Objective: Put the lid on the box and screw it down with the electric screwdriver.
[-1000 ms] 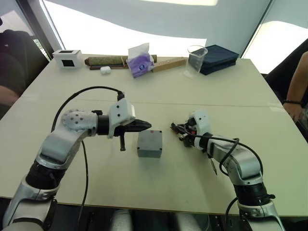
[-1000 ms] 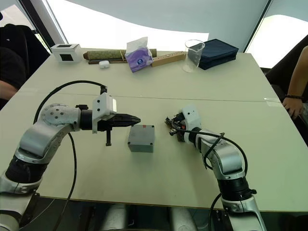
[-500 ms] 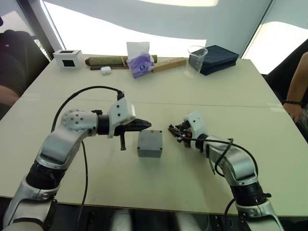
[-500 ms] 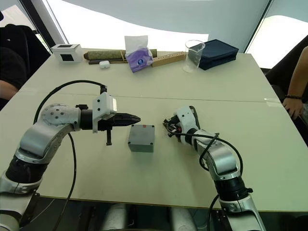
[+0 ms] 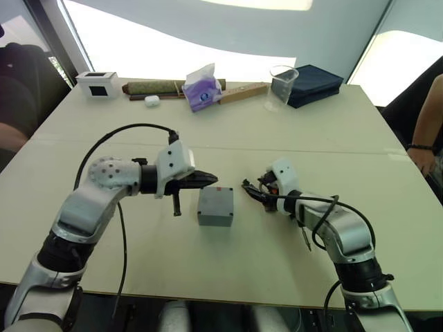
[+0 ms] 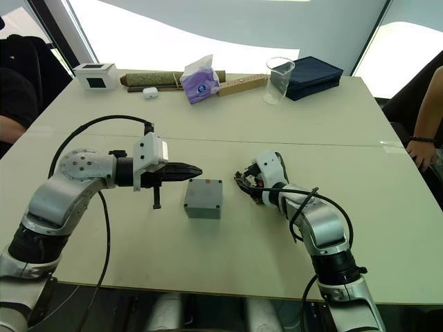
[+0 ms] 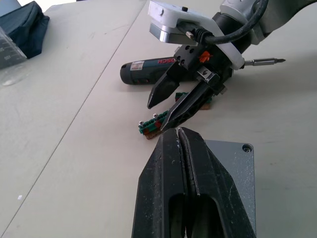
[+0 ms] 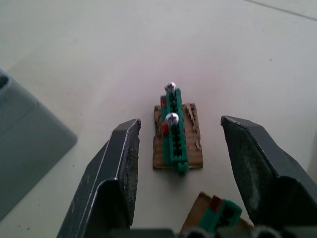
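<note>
1. One box sits mid-table with the lid already on top; a screw hole shows at a lid corner in the left wrist view.
2. Left gripper: fingers pressed together, holding nothing, tips poised at the box's far-left upper edge. Whether they touch the lid cannot be told.
3. Right gripper: fingers spread apart and empty, straddling a small green board with two screw heads on a brown pad. A second green board lies just beside it, close under the wrist.
4. Screwdriver: lies flat on the table behind the right gripper, on the far side from the box, untouched. Its bit points away past the right wrist.
5. Step in hand, as judged: the lid is placed and the fastening stage is starting. The right gripper appears to be aimed at the board carrying the screws rather than at the screwdriver.
6. Next move calls for closing on the chosen item squarely. The board is small and low, so the fingers must descend nearly to the table without pushing it aside.
7. Farther off, along the table's far edge: a tissue pack, a clear cup and a dark pouch.
</note>
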Tool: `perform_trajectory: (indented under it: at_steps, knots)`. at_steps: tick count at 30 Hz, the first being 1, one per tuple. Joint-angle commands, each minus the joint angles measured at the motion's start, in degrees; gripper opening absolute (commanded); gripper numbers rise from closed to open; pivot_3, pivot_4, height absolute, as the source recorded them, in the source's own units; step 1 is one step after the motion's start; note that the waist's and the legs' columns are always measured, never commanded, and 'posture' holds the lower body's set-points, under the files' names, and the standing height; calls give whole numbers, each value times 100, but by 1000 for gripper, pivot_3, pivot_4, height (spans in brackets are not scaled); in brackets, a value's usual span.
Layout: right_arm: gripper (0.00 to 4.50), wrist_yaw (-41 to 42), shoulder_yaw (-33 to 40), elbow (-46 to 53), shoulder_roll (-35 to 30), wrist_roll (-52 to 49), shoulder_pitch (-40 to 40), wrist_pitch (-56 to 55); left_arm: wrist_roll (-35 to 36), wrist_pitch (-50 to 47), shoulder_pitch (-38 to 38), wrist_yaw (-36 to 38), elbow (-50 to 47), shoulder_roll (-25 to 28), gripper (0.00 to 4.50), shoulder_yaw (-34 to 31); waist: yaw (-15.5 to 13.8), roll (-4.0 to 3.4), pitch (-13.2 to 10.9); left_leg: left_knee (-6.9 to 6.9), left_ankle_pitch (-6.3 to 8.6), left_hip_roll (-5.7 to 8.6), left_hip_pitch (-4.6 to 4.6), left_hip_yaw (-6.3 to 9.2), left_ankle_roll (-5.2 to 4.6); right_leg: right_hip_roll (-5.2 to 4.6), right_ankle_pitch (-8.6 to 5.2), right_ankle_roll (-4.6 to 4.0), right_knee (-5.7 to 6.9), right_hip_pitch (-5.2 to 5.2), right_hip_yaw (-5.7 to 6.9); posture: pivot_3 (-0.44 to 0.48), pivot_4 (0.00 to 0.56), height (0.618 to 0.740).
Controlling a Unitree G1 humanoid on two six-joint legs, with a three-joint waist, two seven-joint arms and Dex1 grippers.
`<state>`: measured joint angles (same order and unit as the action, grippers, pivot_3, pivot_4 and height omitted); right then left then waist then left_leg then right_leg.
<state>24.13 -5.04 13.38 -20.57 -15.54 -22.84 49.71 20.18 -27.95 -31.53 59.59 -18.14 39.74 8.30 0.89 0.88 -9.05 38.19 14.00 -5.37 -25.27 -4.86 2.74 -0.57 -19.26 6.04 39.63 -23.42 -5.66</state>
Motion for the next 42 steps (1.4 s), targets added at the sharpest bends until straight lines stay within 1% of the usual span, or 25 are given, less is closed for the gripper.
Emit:
perform_trajectory:
  at_steps: [1,7,18,21,23,24,25,26,32,42]
  knots:
    - [2691,-11,132,226,75,-100,-107,-79,4,106,-64,-9,-115,-2,0,-48,-3,0,0,0,0,0,0,0,0,0,0,0,0,0,0,0,150,721]
    - [2691,51,13,229,-18,-74,-71,-51,9,91,-37,-17,-158,13,0,-57,0,0,0,0,0,0,0,0,0,0,0,0,0,0,0,0,150,721]
    - [2691,52,-11,190,11,-65,-73,-46,-1,95,-56,-11,-143,8,0,-43,0,0,0,-1,0,0,0,0,0,0,0,0,0,-1,0,0,150,721]
    - [1877,47,-8,194,12,-66,-67,-37,3,101,-46,-2,-141,15,0,-51,-1,0,0,0,0,0,0,0,0,0,0,0,0,-1,0,0,150,721]
    - [943,53,-4,193,3,-66,-59,-41,-5,107,-46,-7,-134,13,0,-51,0,0,0,0,0,0,0,0,0,0,0,0,0,-1,0,0,150,721]
    - [619,54,-5,191,-2,-63,-54,-44,-6,110,-44,-5,-133,15,0,-53,0,0,0,0,0,0,0,0,0,0,0,0,0,-1,0,0,150,721]
    - [181,55,-10,184,-9,-55,-50,-47,-8,111,-42,-4,-132,19,0,-53,-1,0,0,0,0,0,0,0,0,0,0,0,0,-1,0,0,150,721]
    - [50,53,-13,184,-10,-53,-46,-44,-8,104,-37,-6,-139,24,0,-57,-1,0,0,0,0,0,0,0,0,0,0,0,0,-1,0,0,150,721]
    - [50,39,25,247,-23,-69,-77,-3,26,56,87,26,-223,121,0,-111,2,0,0,0,0,0,0,0,0,0,0,0,0,-1,0,0,150,721]
    - [50,14,346,748,-162,-312,-429,487,132,67,296,94,-283,358,0,-249,0,-1,0,-1,0,0,-1,0,0,0,0,0,0,-2,0,0,150,721]
